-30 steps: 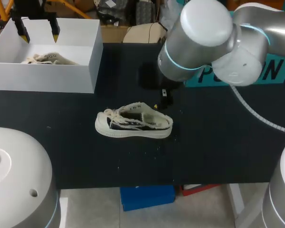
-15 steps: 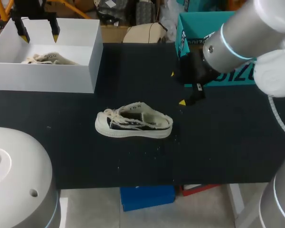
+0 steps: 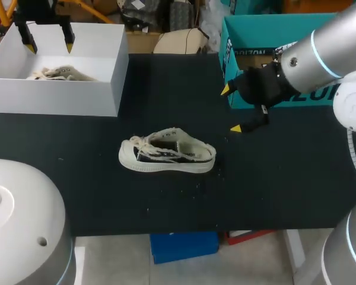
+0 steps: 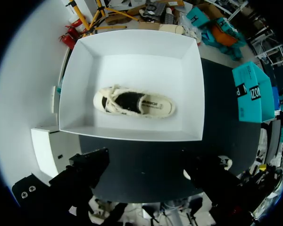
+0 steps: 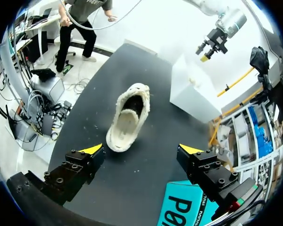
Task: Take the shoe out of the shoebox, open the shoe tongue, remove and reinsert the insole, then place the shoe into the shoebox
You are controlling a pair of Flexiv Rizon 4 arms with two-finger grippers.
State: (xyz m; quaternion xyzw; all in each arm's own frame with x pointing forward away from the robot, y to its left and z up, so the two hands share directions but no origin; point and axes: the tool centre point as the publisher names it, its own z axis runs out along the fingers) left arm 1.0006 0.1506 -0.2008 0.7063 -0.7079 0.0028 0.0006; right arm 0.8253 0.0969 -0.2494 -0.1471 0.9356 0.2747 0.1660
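A cream low-top shoe (image 3: 166, 152) lies on its sole in the middle of the black table, toe pointing left; it also shows ahead of my right gripper (image 5: 127, 117). My right gripper (image 3: 231, 108) hangs open and empty to the right of the shoe, clear of it; its yellow tips stand wide apart in its wrist view (image 5: 141, 150). A white shoebox (image 3: 59, 98) stands at the back left with a second cream shoe (image 4: 134, 101) inside. My left gripper (image 3: 47, 40) hovers open over the box (image 4: 132, 56), holding nothing.
A teal cardboard box (image 3: 267, 41) stands at the back right, just behind my right gripper, and shows under it in the wrist view (image 5: 188, 207). Bare black tabletop (image 3: 273, 184) surrounds the shoe at the front and right.
My right arm has pulled back from just behind the shoe's heel to the right, toward the teal box. The shoe, shoebox and left arm have not moved.
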